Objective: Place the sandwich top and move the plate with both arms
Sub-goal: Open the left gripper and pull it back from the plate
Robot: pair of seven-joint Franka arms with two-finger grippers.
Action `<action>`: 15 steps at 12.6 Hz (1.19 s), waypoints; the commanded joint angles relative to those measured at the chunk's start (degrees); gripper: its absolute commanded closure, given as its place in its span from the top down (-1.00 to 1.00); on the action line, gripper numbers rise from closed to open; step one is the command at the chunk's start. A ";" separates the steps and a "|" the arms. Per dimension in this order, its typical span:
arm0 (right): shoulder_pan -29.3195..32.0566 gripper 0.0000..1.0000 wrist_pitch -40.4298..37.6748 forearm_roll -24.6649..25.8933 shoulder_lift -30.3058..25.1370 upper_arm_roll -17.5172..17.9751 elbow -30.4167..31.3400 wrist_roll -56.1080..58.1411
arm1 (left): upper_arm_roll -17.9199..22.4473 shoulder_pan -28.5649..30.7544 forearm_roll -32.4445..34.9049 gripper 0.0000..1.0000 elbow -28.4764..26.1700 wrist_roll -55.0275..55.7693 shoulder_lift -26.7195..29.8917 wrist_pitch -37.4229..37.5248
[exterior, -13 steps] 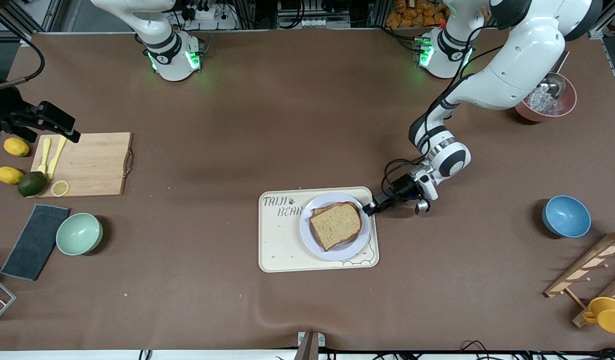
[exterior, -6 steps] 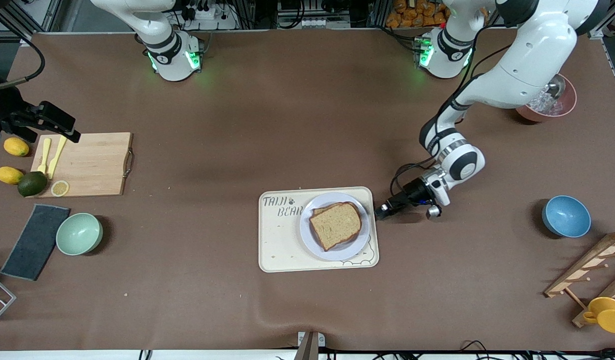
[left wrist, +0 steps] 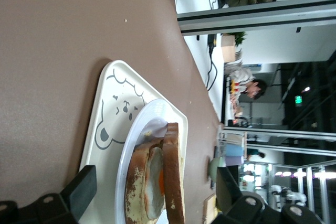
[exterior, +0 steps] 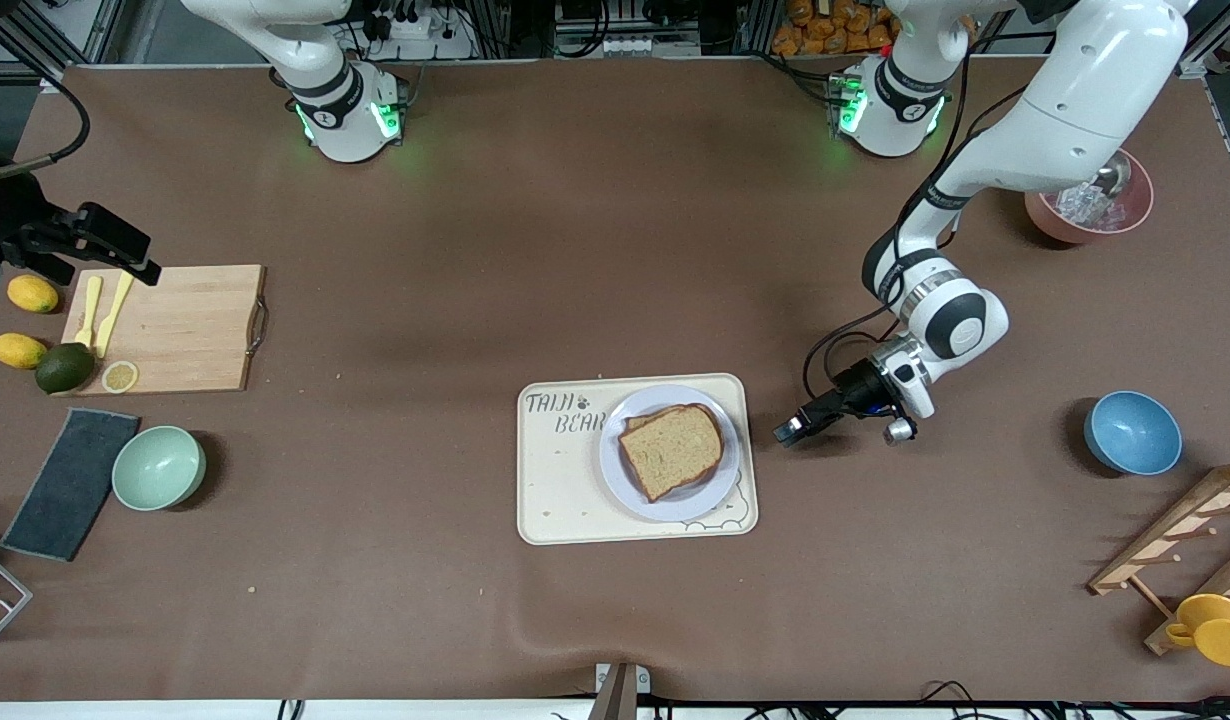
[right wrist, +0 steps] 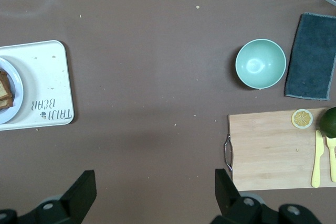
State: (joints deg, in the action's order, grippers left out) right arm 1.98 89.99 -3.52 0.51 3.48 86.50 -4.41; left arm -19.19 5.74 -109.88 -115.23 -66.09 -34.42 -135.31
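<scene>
The sandwich top [exterior: 672, 450] lies on the egg slice on the lavender-white plate [exterior: 615, 470], which sits on the cream bear tray [exterior: 565, 490]. My left gripper [exterior: 788, 431] is open and empty, low over the table just beside the tray toward the left arm's end, pointing at the plate. In the left wrist view the gripper [left wrist: 153, 190] faces the plate [left wrist: 130, 148] and the sandwich top [left wrist: 174, 182] edge-on, with the egg under it. My right gripper [exterior: 125, 258] is open and empty, high over the right arm's end of the table; it also shows in the right wrist view [right wrist: 152, 192].
A wooden cutting board [exterior: 180, 330] with yellow knives and a lemon slice, lemons, an avocado, a green bowl [exterior: 158, 467] and a dark cloth [exterior: 70, 483] are at the right arm's end. A blue bowl [exterior: 1132, 432], a pink ice bowl [exterior: 1090, 205] and a wooden rack [exterior: 1175, 545] are at the left arm's end.
My left gripper has drawn back from the plate's rim toward the left arm's end of the table. The plate, sandwich and right arm have not moved.
</scene>
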 commanded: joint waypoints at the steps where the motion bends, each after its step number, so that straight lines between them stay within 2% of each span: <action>1: 0.22 1.00 -0.25 0.79 -0.25 0.48 0.07 -0.69 | 0.12 -0.29 4.58 1.00 -2.28 4.29 4.00 -2.05; 3: 0.22 1.00 -0.25 0.79 -0.25 0.39 0.07 -0.69 | 0.20 -0.03 7.64 1.00 -2.63 5.62 5.14 -3.37; 8: 0.22 1.00 -0.25 0.79 -0.25 0.39 0.07 -0.69 | 0.29 4.01 28.47 1.00 -1.58 18.17 7.08 -3.38; 11: 0.31 1.00 -0.25 0.79 -0.25 0.39 0.07 -0.60 | 0.29 6.03 34.72 1.00 -1.06 20.28 7.87 -2.85; 15: 0.40 1.00 -0.17 0.79 -0.25 0.39 0.07 -0.69 | 0.20 6.48 43.94 1.00 0.78 30.47 9.19 -0.84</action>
State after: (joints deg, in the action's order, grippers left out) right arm 1.98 89.99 -3.52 0.51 3.47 86.50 -4.41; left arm -18.80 12.02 -70.06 -114.93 -40.77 -27.01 -137.88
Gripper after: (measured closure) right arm 0.000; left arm 0.000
